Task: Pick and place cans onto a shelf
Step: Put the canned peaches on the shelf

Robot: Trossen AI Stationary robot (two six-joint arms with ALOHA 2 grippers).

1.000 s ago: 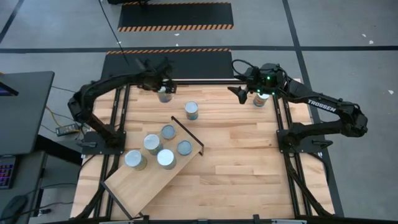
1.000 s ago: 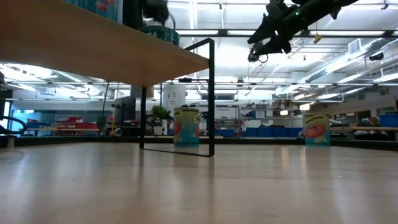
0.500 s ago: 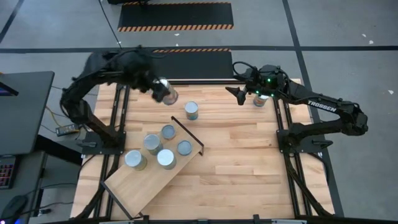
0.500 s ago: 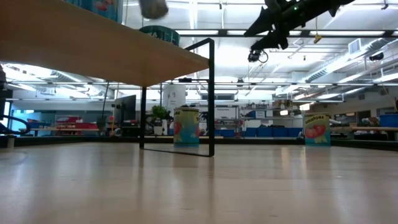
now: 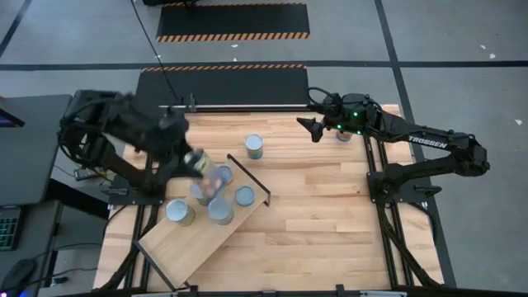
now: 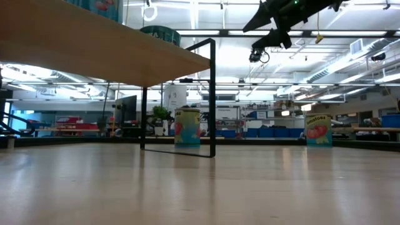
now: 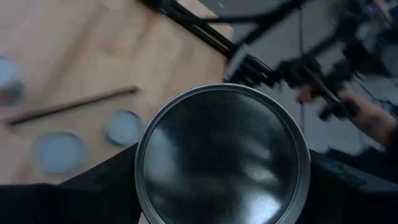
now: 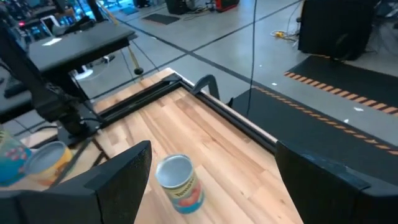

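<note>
Nearest the camera edge of the butcher-block tabletop [image 5: 330,223] lies the shelf [image 5: 186,243], a long light plywood board in a thin black metal frame, set askew. Five small cylindrical tins with shiny silver tops stand on its far half, among them one at the near left [image 5: 178,212] and one beside the frame's end [image 5: 244,195].

Over this cluster hangs the left gripper [image 5: 202,165], its fingers spread wide around a further silver-topped can [image 7: 222,155], which the left wrist view shows filling the space between them. It is carried above the tins already placed.

Farther back, a lone can [image 5: 254,146] stands on the tabletop beyond the shelf.

At the far right, the right gripper [image 5: 312,128] hovers with fingers apart and nothing between them, near a can [image 8: 180,180] with a tomato label at the table's far right corner.

Hazard, as a judgement: the carried can descends into a crowded group; a slight misplacement could strike or topple a neighbour, or the tin could land on another's rim and roll off.
</note>
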